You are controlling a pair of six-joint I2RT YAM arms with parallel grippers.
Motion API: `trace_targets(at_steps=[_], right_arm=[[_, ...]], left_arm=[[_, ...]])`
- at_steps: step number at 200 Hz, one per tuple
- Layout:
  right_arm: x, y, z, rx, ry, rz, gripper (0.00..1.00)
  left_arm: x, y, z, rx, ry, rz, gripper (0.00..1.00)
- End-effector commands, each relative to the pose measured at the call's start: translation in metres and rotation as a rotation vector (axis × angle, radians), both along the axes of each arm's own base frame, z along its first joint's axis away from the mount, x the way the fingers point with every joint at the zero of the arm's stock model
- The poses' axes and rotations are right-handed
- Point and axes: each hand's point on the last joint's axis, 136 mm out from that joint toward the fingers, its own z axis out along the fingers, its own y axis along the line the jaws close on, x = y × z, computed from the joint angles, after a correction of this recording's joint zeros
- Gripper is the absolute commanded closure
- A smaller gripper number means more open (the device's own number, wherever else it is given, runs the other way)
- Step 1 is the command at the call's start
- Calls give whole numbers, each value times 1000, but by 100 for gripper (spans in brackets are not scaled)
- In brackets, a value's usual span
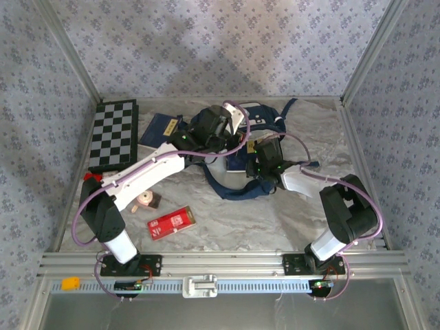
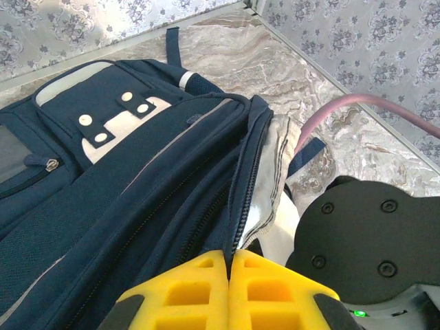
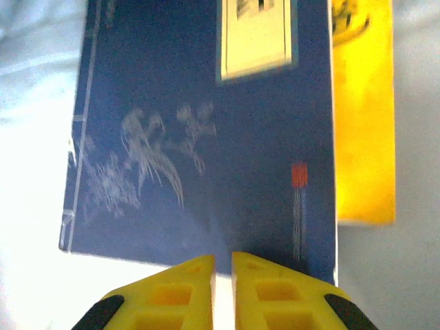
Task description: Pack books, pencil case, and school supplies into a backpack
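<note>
Backpack [image 1: 267, 113] is half covered from above. Left wrist: my left gripper [image 2: 229, 265] clenches its zip edge, pale lining showing inside. Right wrist: my right gripper [image 3: 222, 265] is empty over the blurred navy book [image 3: 206, 137] ahead; the yellow book [image 3: 364, 124], right of it, is cut off.

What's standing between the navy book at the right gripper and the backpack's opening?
Nothing visible does. The left gripper pinches the backpack at its zip edge, and the navy book lies inside the open backpack.
</note>
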Motion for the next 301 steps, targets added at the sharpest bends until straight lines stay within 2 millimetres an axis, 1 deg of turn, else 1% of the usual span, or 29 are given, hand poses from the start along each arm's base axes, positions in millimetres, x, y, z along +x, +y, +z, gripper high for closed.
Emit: trace_targets(at_steps=[1, 12, 26, 51, 61, 63, 73, 87, 111, 133, 139, 151, 158, 171, 184, 209, 232, 235, 242, 244, 245, 246, 251, 263, 266, 272, 278, 283, 301], right_arm=[[27, -5, 26, -21, -127, -33, 85], [23, -4, 27, -12, -130, -11, 84], [11, 0, 30, 11, -138, 28, 82], [-20, 0, 51, 63, -162, 81, 76], [-33, -6, 55, 47, -150, 78, 74], [-36, -8, 59, 47, -156, 75, 74], [-49, -20, 62, 17, -139, 49, 72], [-67, -36, 73, 8, -130, 15, 70], [-92, -56, 89, 19, -114, -36, 64], [-104, -56, 103, 36, -91, -15, 61], [-105, -53, 106, 47, -81, -3, 60], [-104, -42, 109, 74, -61, 32, 58], [-101, -36, 109, 81, -45, 45, 58], [-96, -22, 106, 90, -21, 74, 58], [-92, 0, 104, 106, -10, 122, 57], [-81, 45, 101, 110, -15, 202, 56], [-70, 88, 92, 85, -10, 274, 56], [-69, 93, 88, 77, -5, 285, 56], [-66, 108, 90, 72, -18, 313, 56], [-65, 112, 88, 66, -16, 319, 56], [-64, 114, 91, 72, -26, 323, 56], [-63, 115, 88, 65, -21, 324, 56], [-60, 125, 89, 60, -33, 338, 56], [-55, 145, 79, 43, -29, 364, 56], [-50, 155, 89, 58, -50, 370, 55], [-45, 166, 85, 57, -50, 381, 55], [-39, 175, 84, 55, -53, 384, 56], [-36, 182, 76, 48, -40, 390, 55], [-22, 205, 65, 43, -30, 410, 56]], left_arm=[[-2, 2, 56, -109, -95, -2, 100], [-1, 3, 52, -101, -91, 7, 100], [-2, 4, 48, -96, -82, 4, 100], [-4, 3, 37, -86, -55, -3, 100], [-5, 1, 31, -88, -33, -10, 100], [-6, 1, 29, -86, -27, -13, 100], [-9, -1, 21, -87, 3, -22, 100], [-14, -1, 6, -89, 54, -27, 100], [-27, 2, -15, -86, 139, -39, 87], [-39, 11, -22, -115, 194, -25, 72], [-42, 15, -19, -137, 196, -21, 67], [-48, 25, -19, -150, 194, -17, 56], [-48, 34, -19, -144, 187, 7, 53], [-40, 58, -26, -109, 185, 81, 49], [-28, 86, -37, -79, 214, 162, 47], [6, 154, -66, 6, 271, 372, 43], [36, 202, -90, 31, 329, 506, 39], [40, 207, -92, 32, 334, 522, 39], [49, 219, -98, 26, 351, 552, 38], [52, 223, -100, 24, 358, 561, 38], [54, 225, -100, 23, 361, 567, 38], [55, 226, -101, 22, 364, 572, 37], [62, 236, -106, 21, 380, 603, 37], [79, 253, -116, 12, 400, 646, 36], [84, 256, -117, 7, 400, 654, 36], [92, 265, -122, 11, 412, 682, 35], [101, 273, -127, 14, 420, 707, 34], [109, 281, -131, 17, 425, 730, 33], [134, 306, -148, 9, 460, 805, 31]])
